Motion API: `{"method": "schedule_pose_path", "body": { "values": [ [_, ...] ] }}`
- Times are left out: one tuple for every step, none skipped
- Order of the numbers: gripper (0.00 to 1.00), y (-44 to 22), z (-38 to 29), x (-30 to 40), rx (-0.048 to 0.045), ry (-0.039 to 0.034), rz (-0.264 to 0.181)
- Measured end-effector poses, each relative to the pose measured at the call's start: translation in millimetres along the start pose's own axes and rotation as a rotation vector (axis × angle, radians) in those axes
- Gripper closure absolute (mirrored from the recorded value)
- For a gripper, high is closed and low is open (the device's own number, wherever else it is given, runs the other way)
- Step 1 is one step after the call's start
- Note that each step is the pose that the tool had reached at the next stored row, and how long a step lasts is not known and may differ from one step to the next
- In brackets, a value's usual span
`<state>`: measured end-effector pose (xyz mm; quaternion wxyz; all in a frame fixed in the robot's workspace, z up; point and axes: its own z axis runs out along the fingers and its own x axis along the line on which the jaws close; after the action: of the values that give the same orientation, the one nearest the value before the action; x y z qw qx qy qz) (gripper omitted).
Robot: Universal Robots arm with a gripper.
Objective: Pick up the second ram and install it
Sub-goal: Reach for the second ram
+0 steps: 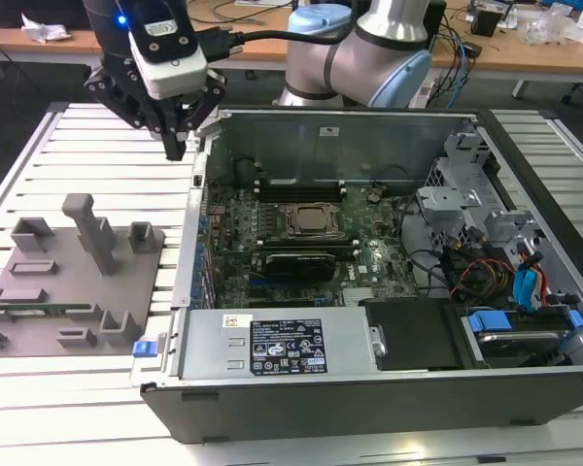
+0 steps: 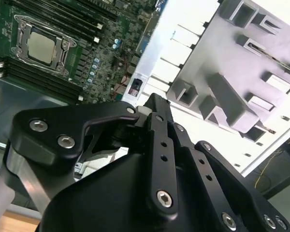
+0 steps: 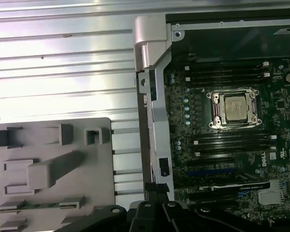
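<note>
Hovering high over the white slatted desk (image 1: 87, 155), the black robot gripper (image 1: 178, 146) sits just above the wall of the open grey metal computer case (image 1: 350, 136) on the exterior view's left, between the case and the grey plastic tray with upright blocks (image 1: 39, 282). The fingers look drawn together with nothing between them. The second ram, a long thin green circuit-board strip (image 1: 49, 311), sits in the tray's long slot on the edge nearest the exterior camera, and shows in the first wrist view too (image 3: 38, 205). It is well apart from the gripper. My read: pick not started. To do it well, spread the fingers before descending and centre over the strip's middle. Square the wrist to its length, pinch the flat faces near the top edge, and lift straight up so it doesn't bind in the slot. The long black memory slots with white end clips (image 3: 227, 72) flank the silver processor socket (image 3: 233, 107).
</note>
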<state>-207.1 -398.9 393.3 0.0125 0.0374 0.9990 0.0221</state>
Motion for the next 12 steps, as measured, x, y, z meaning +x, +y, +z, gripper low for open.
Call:
{"method": "schedule_pose_path", "body": {
  "values": [
    [0.89, -0.3, -0.1, 3.4, 0.0, 0.0, 0.0],
    [0.89, -0.5, -0.2, 6.7, 0.0, 0.0, 0.0],
    [0.89, -0.8, -0.3, 10.9, 0.0, 0.0, 0.0],
    [0.89, -1.1, -0.4, 15.5, 0.0, 0.0, 0.0],
    [0.89, -1.6, -0.6, 21.9, 0.0, 0.0, 0.0],
    [0.89, -2.2, -0.8, 29.9, 0.0, -0.0001, 0.0],
    [0.89, -2.4, -0.8, 32.9, -0.0001, 0.0, 0.0],
    [0.89, -2.6, -0.9, 35.4, 0.0, 0.0, 0.0],
    [0.89, -2.8, -1.0, 37.9, 0.0, 0.0, 0.0],
    [0.89, -3.0, -1.0, 40.1, 0.0, 0.0, 0.0],
    [0.89, -3.2, -1.1, 42.5, 0.0001, 0.0, 0.0],
    [0.89, -3.3, -1.2, 44.9, 0.0, 0.0, 0.0]
  ]
}}
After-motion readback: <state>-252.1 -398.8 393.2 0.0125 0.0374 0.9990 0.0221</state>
